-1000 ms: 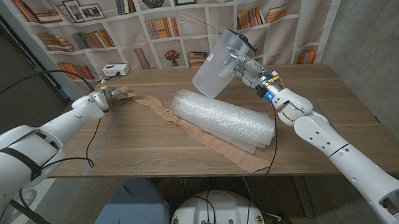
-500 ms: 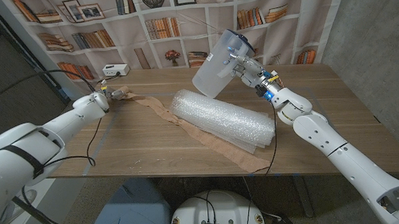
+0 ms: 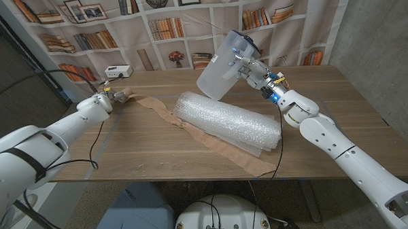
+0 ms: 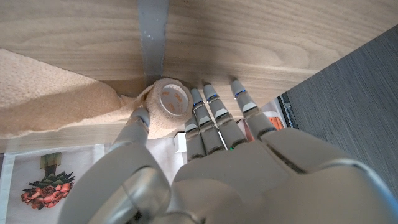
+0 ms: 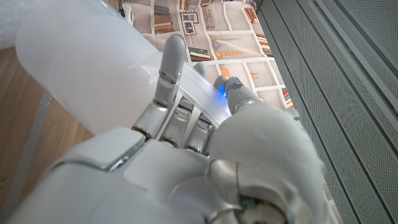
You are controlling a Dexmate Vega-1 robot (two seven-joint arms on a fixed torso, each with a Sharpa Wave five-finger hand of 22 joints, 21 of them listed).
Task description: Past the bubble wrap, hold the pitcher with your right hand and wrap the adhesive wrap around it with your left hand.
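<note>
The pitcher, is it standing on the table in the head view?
No, the right hand holds the pitcher tilted in the air, above the table.

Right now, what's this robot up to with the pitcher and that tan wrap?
The right hand holds a clear pitcher tilted in the air beyond the bubble wrap. The left hand is closing around the roll of adhesive wrap at the table's left side, with a tan strip trailing across the table under the bubble wrap. No wrap is on the pitcher yet.
</note>
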